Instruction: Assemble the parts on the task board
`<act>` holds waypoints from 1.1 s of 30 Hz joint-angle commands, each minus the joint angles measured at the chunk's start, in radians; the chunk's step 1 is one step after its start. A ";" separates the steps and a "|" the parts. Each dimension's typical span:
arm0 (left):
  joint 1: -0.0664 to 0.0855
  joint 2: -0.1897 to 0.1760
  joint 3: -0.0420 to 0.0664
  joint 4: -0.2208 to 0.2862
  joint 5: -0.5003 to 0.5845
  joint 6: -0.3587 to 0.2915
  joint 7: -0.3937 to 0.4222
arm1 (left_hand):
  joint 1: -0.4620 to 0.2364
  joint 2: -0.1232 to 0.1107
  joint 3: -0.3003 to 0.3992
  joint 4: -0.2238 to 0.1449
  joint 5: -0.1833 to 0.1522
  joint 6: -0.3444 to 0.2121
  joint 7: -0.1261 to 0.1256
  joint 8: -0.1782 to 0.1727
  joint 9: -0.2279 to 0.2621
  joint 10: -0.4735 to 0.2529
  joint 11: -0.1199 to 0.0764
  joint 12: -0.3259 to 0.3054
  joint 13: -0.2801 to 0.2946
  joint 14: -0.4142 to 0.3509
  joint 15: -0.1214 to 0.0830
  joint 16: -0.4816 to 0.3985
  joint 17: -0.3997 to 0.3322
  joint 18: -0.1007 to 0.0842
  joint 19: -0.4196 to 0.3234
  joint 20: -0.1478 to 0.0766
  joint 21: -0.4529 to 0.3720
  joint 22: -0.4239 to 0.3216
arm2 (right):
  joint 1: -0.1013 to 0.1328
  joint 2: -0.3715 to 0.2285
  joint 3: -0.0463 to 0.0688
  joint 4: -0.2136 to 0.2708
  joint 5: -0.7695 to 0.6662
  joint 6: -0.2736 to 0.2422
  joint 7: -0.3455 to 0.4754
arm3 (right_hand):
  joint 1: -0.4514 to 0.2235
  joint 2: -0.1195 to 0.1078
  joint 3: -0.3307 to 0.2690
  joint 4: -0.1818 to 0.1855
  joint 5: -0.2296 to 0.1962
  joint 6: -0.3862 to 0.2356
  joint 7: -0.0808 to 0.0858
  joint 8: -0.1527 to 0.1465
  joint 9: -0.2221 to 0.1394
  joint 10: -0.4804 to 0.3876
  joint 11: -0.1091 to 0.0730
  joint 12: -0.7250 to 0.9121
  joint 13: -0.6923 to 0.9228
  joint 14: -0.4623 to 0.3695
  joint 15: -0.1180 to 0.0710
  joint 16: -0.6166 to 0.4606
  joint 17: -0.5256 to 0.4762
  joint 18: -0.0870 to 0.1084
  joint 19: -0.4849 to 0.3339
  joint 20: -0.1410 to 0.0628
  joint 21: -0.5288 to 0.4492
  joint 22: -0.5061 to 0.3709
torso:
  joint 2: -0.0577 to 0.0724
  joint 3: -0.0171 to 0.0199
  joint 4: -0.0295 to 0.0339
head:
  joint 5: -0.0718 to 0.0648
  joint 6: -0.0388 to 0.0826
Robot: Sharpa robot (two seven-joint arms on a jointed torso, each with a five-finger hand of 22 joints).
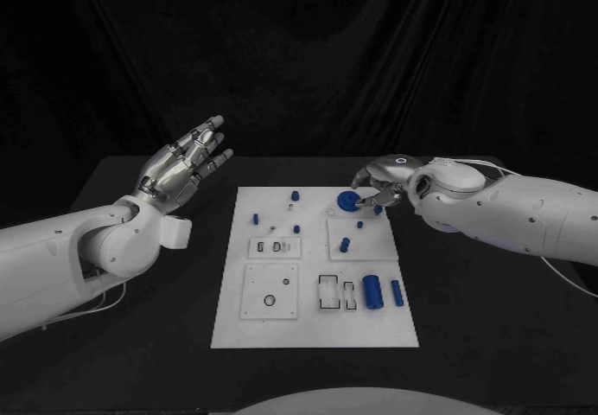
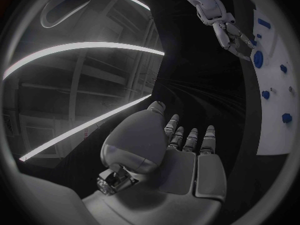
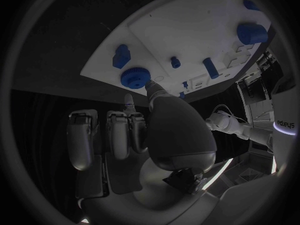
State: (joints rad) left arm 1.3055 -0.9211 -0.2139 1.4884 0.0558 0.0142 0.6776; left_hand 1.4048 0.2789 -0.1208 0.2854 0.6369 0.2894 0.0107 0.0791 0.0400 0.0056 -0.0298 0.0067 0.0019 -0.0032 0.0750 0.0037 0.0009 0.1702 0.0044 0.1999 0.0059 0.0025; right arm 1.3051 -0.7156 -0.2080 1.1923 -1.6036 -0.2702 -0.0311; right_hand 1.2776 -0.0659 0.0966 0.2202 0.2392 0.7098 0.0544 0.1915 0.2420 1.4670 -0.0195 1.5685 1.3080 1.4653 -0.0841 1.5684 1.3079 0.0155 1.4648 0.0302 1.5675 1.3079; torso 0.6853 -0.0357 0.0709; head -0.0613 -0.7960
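Near edge of the task board: blue cylinders lying flat, untouched. My left hand is raised off the board's left side, palm upright, fingers straight and apart, holding nothing. Far right corner: my right hand reaches down over the board, thumb and fingertip at the round blue gear.

The task board is a white rectangular plate lying flat in the middle of the black table, with raised white square blocks on it. Small blue parts stand across its far half, and two blue cylinders lie side by side near its right edge. A round, ridged blue disc sits at the board's far right.
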 commanded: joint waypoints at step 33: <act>-0.002 0.006 0.001 -0.008 -0.001 0.041 0.026 | 0.014 0.000 0.014 -0.001 0.011 0.014 0.008 0.013 0.002 0.001 0.005 -0.004 0.001 0.003 0.017 -0.004 -0.001 0.008 -0.001 0.006 -0.003 0.000 | -0.019 0.071 0.001 -0.088 -0.039 0.031 -0.043 | -0.003 0.018 -0.004 -0.011 -0.002 0.007 0.003 -0.028 -0.015 0.104 -0.008 0.002 0.263 0.105 -0.007 0.002 0.263 -0.016 0.106 -0.007 0.003 0.263 | 0.000 -0.0019 0.0008 | -0.004 -0.002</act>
State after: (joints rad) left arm 1.3047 -0.9173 -0.2140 1.4801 0.0555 0.0395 0.6779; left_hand 1.4089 0.2751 -0.1126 0.2827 0.6440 0.2967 0.0180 0.0891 0.0408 0.0054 -0.0301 0.0067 0.0023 0.0004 0.0861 0.0037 0.0015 0.1701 0.0044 0.2000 0.0059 0.0027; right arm 1.2904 -0.6461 -0.2077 1.1080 -1.6346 -0.2547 -0.0584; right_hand 1.2750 -0.0562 0.0952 0.2138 0.2390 0.7082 0.0572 0.1635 0.2277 1.4679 -0.0257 1.5684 1.3077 1.4652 -0.0840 1.5683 1.3076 0.0158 1.4648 0.0303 1.5675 1.3075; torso 0.6848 -0.0375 0.0713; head -0.0653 -0.7967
